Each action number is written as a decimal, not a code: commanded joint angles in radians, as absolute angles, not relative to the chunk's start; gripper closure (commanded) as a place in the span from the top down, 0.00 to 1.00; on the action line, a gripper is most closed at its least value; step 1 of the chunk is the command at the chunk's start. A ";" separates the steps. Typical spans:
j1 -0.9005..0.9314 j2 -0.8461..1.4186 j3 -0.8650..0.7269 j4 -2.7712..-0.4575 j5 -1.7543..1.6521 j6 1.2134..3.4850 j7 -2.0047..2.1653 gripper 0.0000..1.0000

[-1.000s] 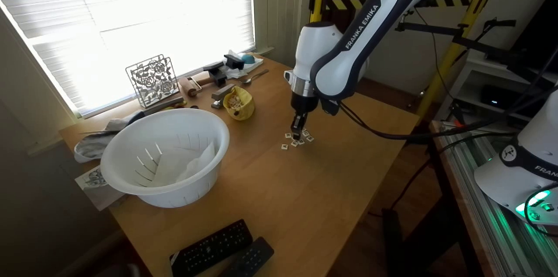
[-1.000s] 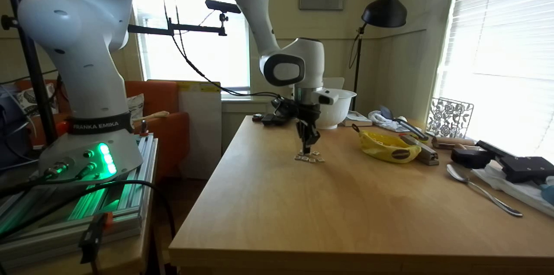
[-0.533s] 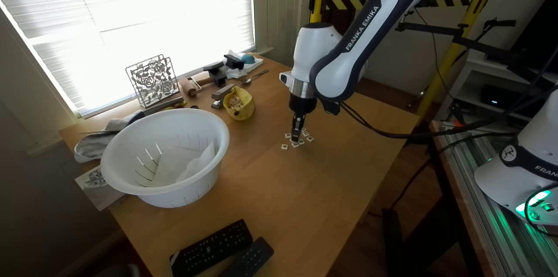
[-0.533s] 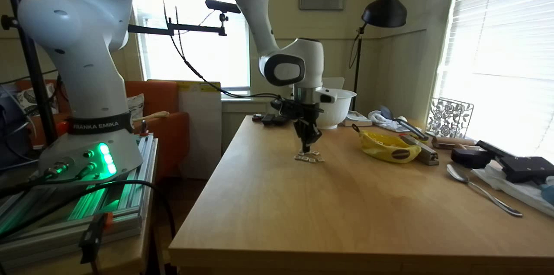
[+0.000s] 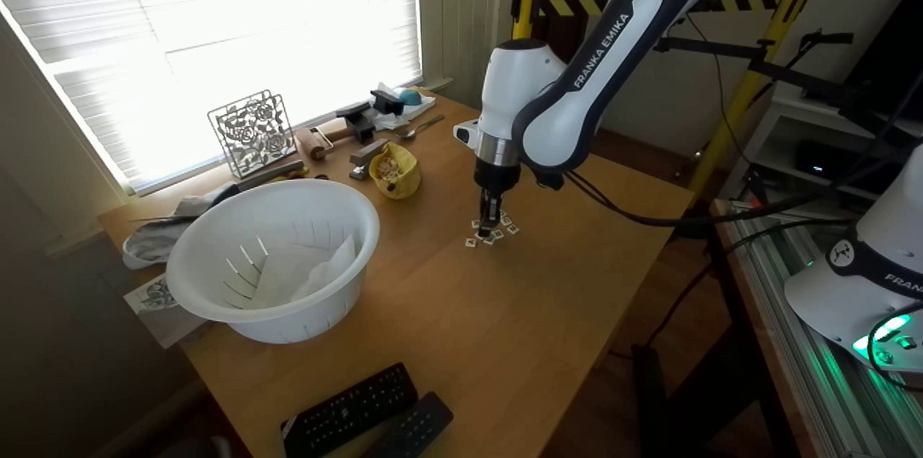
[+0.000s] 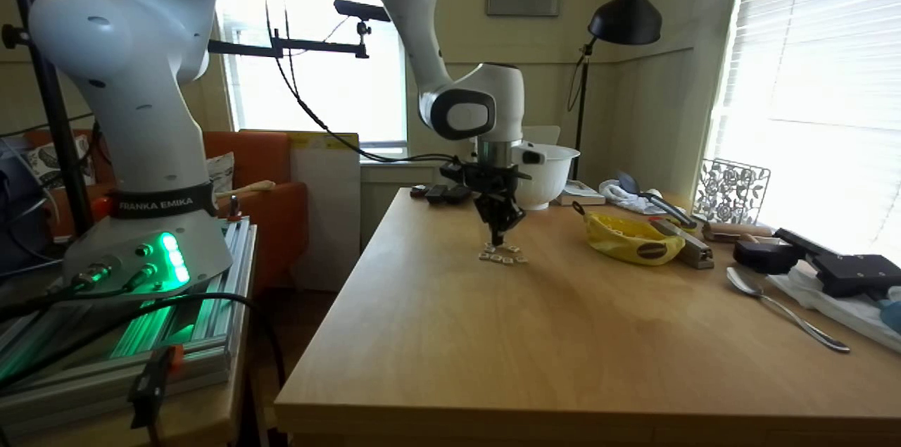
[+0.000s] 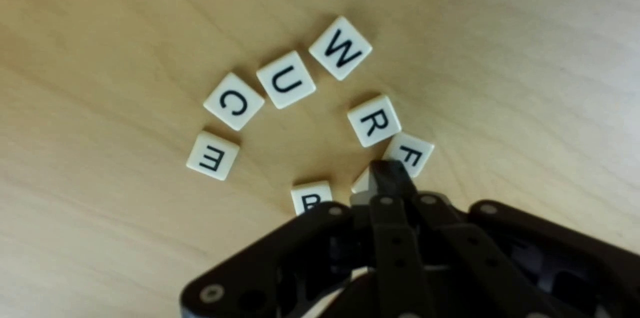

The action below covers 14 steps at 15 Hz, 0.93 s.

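Observation:
My gripper [image 7: 392,170] is shut, its fingertips together with nothing seen between them. In the wrist view they overlap the tile marked F [image 7: 412,150] and a tile [image 7: 362,182] whose face is hidden; contact cannot be judged. The R tile [image 7: 374,121] lies just beyond, against the F. A tile like a B [image 7: 311,195] is partly covered by a gripper link. Further off lie tiles marked W [image 7: 340,48], U [image 7: 286,79], C [image 7: 234,101] and E [image 7: 213,156]. In both exterior views the gripper [image 5: 485,232] points down just over this cluster.
A large white basin [image 5: 274,249] and black remotes [image 5: 351,407] stand on the wooden table [image 5: 505,328]. A yellow pouch [image 6: 631,243] holds small pale pieces. Along the window side are a metal rack [image 6: 732,190], a spoon [image 6: 788,313] and black items [image 6: 855,274].
The gripper has shifted slightly across the tiles and its wrist has turned a little. It stays shut. The tiles that show keep their places.

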State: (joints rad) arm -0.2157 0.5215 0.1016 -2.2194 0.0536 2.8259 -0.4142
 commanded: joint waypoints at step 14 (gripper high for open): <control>-0.242 0.605 0.130 -2.168 -0.021 2.861 -0.526 0.00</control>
State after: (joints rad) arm -0.2205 0.5355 0.1112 -2.1994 0.0086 2.8341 -0.4999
